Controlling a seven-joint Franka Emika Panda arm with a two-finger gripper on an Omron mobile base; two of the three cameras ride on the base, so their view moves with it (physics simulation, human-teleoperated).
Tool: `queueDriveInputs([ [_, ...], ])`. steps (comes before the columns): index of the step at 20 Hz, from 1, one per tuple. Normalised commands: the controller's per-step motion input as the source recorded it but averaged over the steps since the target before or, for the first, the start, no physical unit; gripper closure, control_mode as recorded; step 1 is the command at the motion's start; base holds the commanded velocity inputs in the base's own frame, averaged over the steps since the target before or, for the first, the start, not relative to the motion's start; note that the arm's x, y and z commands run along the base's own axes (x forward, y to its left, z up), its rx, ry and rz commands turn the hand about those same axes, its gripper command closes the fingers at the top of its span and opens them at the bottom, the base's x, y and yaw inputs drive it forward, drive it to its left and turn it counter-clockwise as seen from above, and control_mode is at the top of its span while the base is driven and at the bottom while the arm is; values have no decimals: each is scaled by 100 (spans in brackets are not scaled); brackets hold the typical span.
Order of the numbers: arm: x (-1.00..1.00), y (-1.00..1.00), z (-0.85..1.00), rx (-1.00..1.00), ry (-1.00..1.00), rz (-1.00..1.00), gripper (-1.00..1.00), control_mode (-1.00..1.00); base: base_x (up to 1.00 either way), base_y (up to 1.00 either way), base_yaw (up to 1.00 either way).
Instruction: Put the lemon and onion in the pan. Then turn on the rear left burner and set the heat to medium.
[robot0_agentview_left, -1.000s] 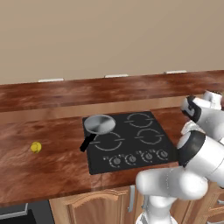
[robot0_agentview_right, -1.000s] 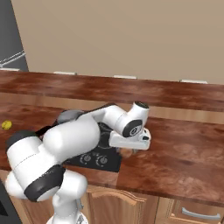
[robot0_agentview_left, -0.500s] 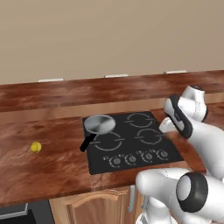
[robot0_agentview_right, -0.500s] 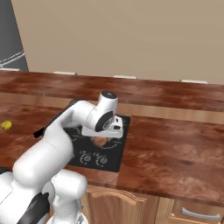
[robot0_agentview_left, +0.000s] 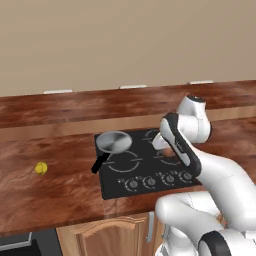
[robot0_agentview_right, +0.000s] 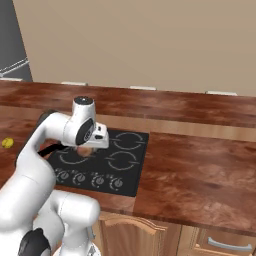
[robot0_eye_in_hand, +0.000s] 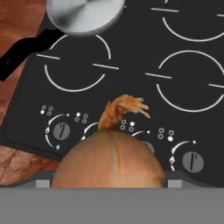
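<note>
Tool (robot0_eye_in_hand: 109, 186) grips onion (robot0_eye_in_hand: 109, 159) | above stove (robot0_eye_in_hand: 183, 65) | pan (robot0_eye_in_hand: 85, 15) ahead-left

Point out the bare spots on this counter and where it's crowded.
Bare wood runs right of the stove to the counter's right end, also between the lemon and the stove. Crowded: the stove's left side, with the pan and the gripper holding the onion.

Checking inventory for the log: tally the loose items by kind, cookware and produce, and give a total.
Cookware: 1, the pan.
Produce: 2, the lemon on the counter and the onion in the hand.
Total: 3.
</note>
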Motion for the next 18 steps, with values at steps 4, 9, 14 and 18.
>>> queueDriveInputs([
  [4, 35, 86, 4, -6, 1, -11, 100, -100, 0, 0, 0],
  [9, 53, 61, 0, -6, 1, -15, 100, -100, 0, 0, 0],
  [14, 53, 25, 0, 0, 0, -13, 100, -100, 0, 0, 0],
  [18, 42, 3, 8, 3, -2, -4, 100, -100, 0, 0, 0],
])
